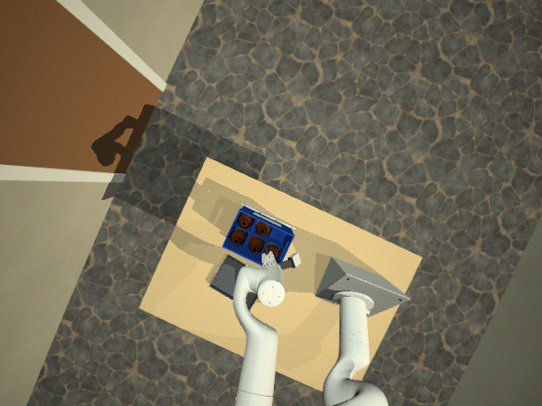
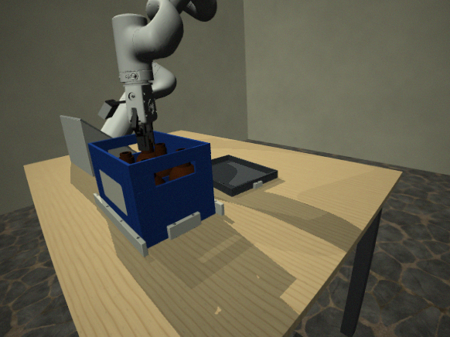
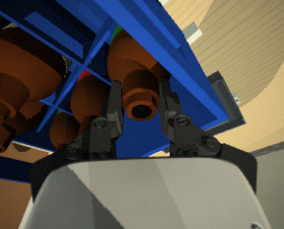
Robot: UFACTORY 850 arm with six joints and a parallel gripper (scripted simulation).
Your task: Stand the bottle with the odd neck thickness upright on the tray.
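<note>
A blue crate (image 2: 155, 187) stands on the wooden table and holds several brown bottles (image 1: 250, 235). My gripper (image 3: 140, 92) reaches down into the crate's corner cell nearest the arm and is shut on the neck of the brown bottle there (image 3: 140, 94), just below its mouth. The same bottle shows in the top view (image 1: 271, 250) under the wrist. In the side view the fingers (image 2: 144, 139) are inside the crate's rim. The dark tray (image 2: 241, 174) lies flat beside the crate, empty; in the top view (image 1: 228, 277) the arm partly hides it.
Grey brackets (image 2: 183, 224) hold the crate's base on the table. A grey slanted block (image 1: 359, 286) sits at the arm's base. In the side view this block stands behind the crate. The table edge (image 2: 340, 243) lies to the right.
</note>
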